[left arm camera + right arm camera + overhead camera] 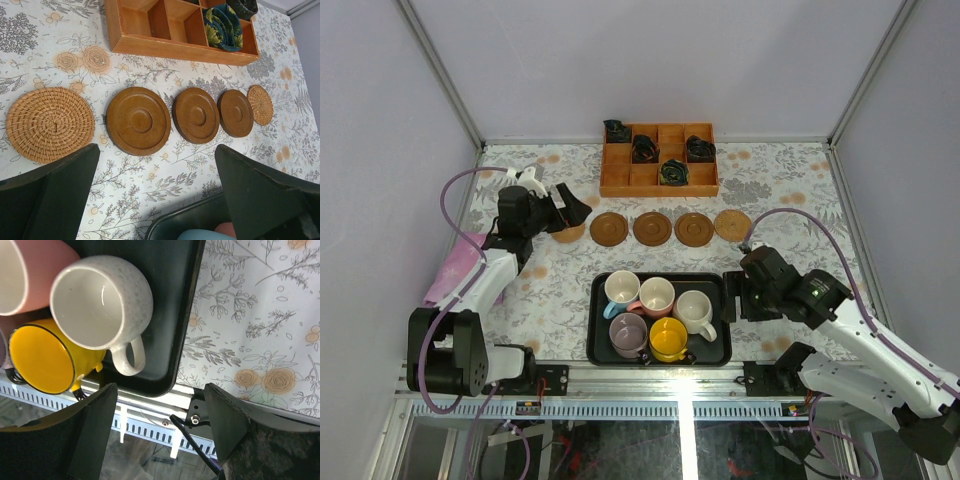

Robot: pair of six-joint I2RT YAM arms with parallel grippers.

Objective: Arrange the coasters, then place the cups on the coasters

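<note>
Both of my end effectors are spread open and empty. The left end effector (pixel 570 205) hovers by the woven coaster (pixel 50 124) at the left end of the row of five coasters (pixel 137 120) on the desk (pixel 165 180), and the right end effector (pixel 160 386) sits at the right edge of the tray (pixel 722 286), near the white cup (pixel 100 300). All five cups (pixel 655 297) stand packed together in the tray, none on a coaster yet. If I go for the white cup, a finger could catch the tray rim or shove the yellow cup (pixel 42 357) and pink cup (pixel 30 275) crowding it, and tip one over.
</note>
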